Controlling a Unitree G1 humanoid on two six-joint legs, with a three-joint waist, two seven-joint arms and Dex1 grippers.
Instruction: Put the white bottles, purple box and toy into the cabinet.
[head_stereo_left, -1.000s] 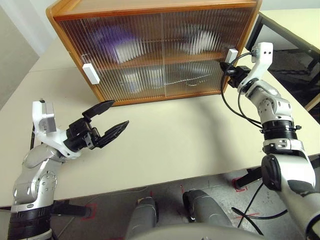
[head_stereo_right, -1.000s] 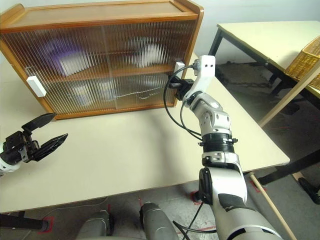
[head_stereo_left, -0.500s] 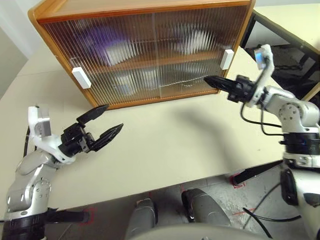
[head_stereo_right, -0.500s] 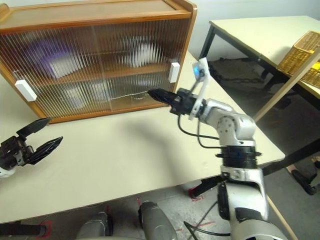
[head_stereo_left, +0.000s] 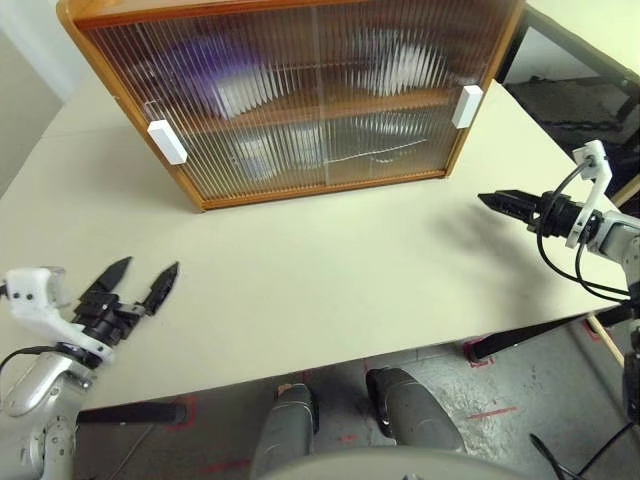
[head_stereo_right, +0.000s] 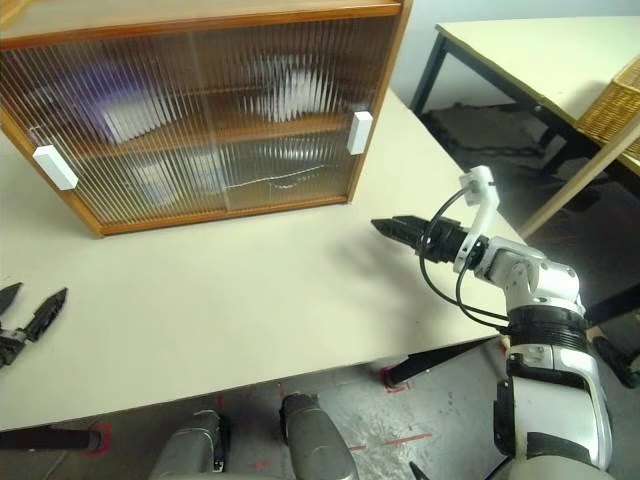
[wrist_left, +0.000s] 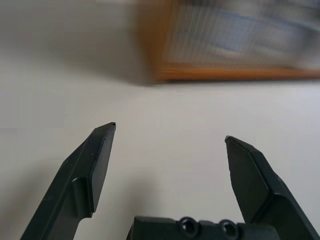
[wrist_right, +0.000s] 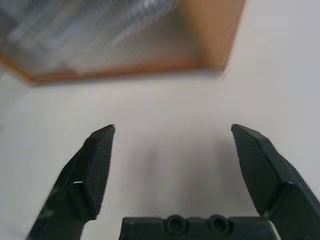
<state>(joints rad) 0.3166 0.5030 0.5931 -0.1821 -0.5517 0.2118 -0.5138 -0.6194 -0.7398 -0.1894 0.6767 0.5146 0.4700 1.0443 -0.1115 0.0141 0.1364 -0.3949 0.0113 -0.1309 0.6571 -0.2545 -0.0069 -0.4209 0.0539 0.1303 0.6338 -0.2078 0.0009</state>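
Beige table (head_stereo_left: 330, 290); cabinet (head_stereo_left: 300, 90) doors shut, contents blurred behind ribbed panes.

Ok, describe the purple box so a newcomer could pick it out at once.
Start at the orange-brown cabinet on the table. Behind its closed ribbed doors, on the upper shelf's left side, sits the purple box, a lilac blur; everything else inside looks white.
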